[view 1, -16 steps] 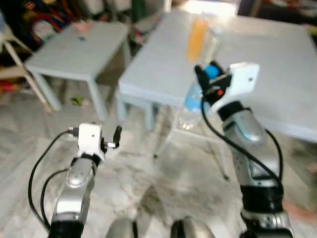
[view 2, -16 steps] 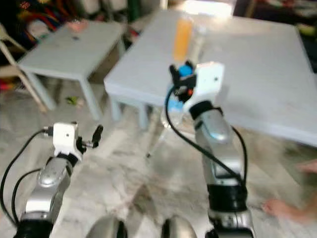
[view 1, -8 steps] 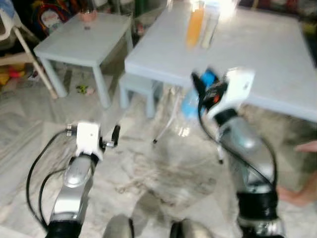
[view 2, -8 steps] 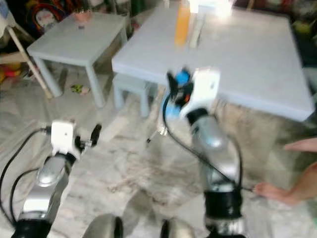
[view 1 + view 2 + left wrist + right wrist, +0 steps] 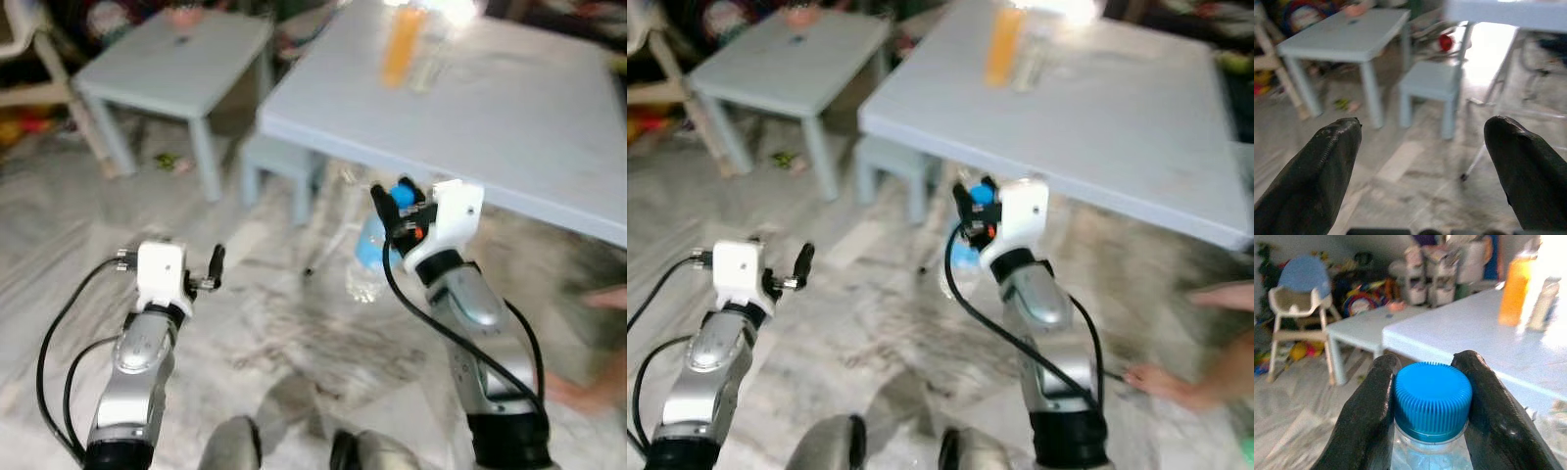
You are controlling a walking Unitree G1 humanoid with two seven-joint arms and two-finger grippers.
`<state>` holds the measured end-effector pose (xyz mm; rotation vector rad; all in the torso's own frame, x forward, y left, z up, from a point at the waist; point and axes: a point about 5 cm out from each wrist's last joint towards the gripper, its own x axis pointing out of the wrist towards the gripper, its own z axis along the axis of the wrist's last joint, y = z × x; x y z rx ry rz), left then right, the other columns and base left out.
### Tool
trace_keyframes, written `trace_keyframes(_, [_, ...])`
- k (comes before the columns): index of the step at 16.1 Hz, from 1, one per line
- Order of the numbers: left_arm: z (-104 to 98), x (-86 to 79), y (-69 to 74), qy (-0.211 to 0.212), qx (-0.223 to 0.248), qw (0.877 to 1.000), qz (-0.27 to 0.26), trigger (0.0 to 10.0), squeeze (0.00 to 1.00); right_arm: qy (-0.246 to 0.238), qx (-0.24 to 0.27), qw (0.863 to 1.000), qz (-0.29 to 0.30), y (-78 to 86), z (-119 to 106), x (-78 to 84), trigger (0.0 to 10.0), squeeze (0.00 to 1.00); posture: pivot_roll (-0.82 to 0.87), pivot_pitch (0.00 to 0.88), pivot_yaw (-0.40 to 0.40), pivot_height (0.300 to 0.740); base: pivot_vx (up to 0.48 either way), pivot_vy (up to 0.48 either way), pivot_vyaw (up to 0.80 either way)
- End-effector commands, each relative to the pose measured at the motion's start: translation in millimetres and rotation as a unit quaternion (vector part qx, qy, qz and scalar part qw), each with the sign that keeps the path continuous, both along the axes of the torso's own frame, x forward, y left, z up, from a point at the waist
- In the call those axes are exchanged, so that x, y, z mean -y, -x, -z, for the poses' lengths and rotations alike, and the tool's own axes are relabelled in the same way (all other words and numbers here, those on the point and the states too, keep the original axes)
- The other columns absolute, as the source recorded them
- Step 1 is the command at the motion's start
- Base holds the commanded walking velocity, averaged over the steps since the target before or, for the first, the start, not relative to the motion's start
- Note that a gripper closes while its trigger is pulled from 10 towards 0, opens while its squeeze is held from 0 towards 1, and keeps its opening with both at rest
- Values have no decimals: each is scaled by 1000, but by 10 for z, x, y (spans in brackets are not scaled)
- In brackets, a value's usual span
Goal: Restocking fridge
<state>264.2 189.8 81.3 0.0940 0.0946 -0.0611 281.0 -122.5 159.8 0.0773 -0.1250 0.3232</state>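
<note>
Right claw (image 5: 1431, 406): clamping the water bottle (image 5: 370, 257) just under its blue cap (image 5: 1432, 399).
Left claw (image 5: 1422, 161): hanging spread apart, idling.
Tip: keeping the bottle upright while walking.

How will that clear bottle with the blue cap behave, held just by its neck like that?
The bottle hangs from the right gripper, whose fingers pinch just under the ribbed blue cap, so it may swing as the robot walks. Its thin clear plastic probably dents easily. The cap's overhang should help stop it slipping out.
</note>
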Motion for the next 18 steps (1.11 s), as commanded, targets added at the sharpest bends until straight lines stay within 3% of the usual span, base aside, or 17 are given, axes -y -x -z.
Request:
trace_keyframes(1, [-12,-23,4,-2,5,1000,-3,10000,0,-6,15,1000,-1,11,-36,-2,10000,0,13,53,-25,740,0,0,800])
trace_keyframes(7, [-9,12,-7,-2,9,1000,-2,10000,0,0,-5,1000,-5,37,132,0,10000,0,24,22,-31,740,0,-299,800])
trace_keyframes(18, [52,-35,33,0,6,1000,-20,10000,0,22,-18,999,-24,83,329,-36,10000,0,40,0,-32,740,0,0,800])
